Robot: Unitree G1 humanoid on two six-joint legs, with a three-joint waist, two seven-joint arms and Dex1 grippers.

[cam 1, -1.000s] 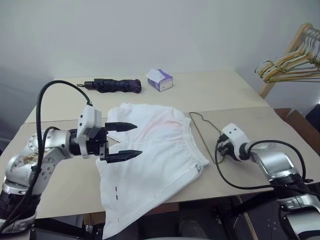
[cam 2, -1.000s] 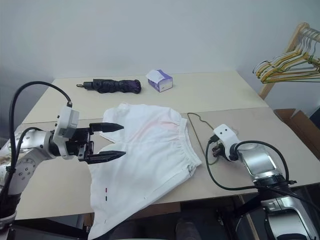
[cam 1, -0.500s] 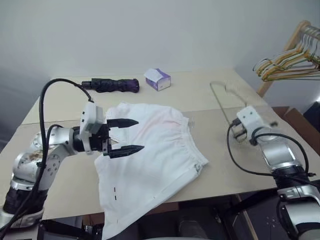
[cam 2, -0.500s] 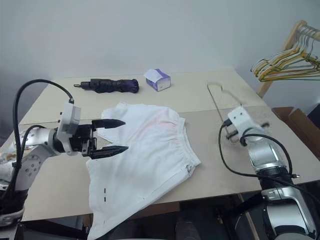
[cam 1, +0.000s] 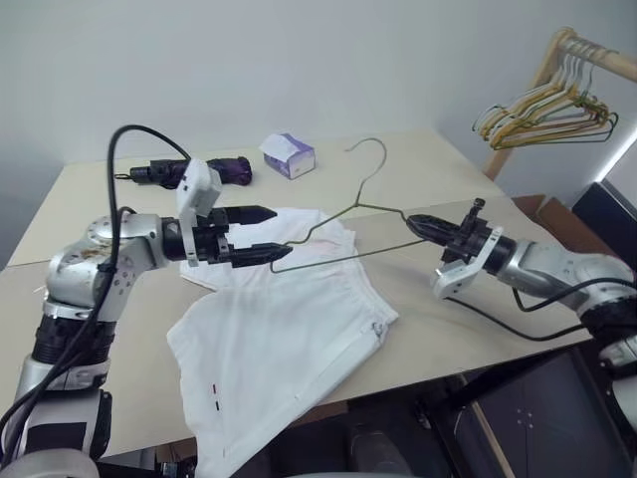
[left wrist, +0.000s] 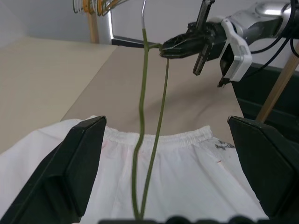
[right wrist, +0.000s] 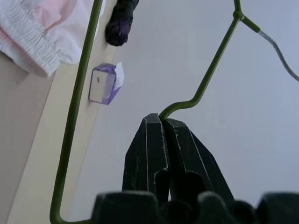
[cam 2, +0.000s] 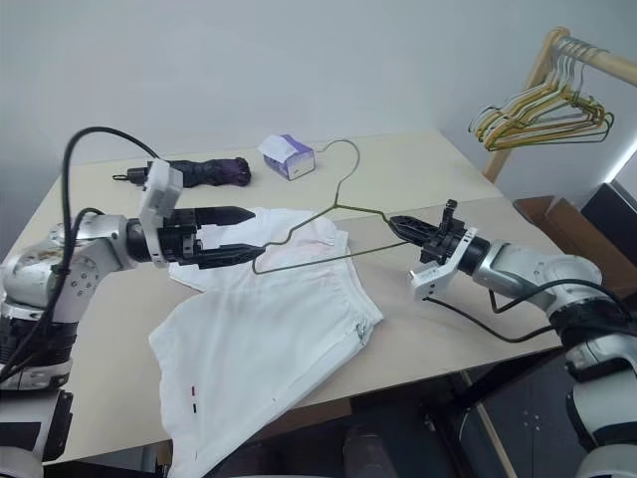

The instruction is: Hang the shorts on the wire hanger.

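Right gripper (cam 1: pixel 416 223) has lifted the wire hanger (cam 1: pixel 338 225) off the table, leftward over the shorts (cam 1: pixel 289 329).

Our head pair looks down over table (cam 1: pixel 418 179); wrist views sit close, facing each other across wire hanger (left wrist: pixel 142 116).

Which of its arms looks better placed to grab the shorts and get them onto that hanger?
The left, probably. Its left gripper is open right above the shorts, while the right gripper is shut on the wire hanger's corner, holding it up.
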